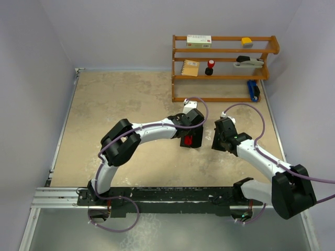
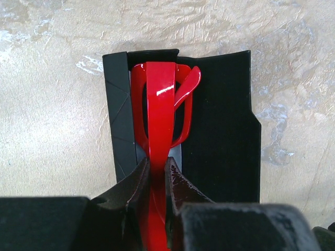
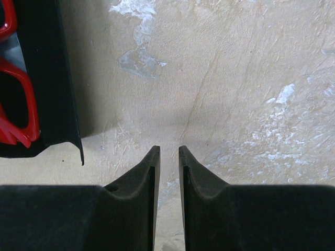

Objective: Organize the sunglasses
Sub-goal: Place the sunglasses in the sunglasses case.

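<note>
The red sunglasses lie folded in the open black case at the table's middle right. My left gripper is above the case, shut on the glasses. In the left wrist view its jaws pinch the red frame edge-on over the case and its grey lining. My right gripper hovers just right of the case. In the right wrist view it holds nothing, its jaws a narrow gap apart over bare table. The case and red glasses show at that view's left edge.
A wooden shelf stands at the back right. It holds a notebook, a box, a yellow item, a stapler, a red-topped stamp and a blue object. Walls close in the table on three sides.
</note>
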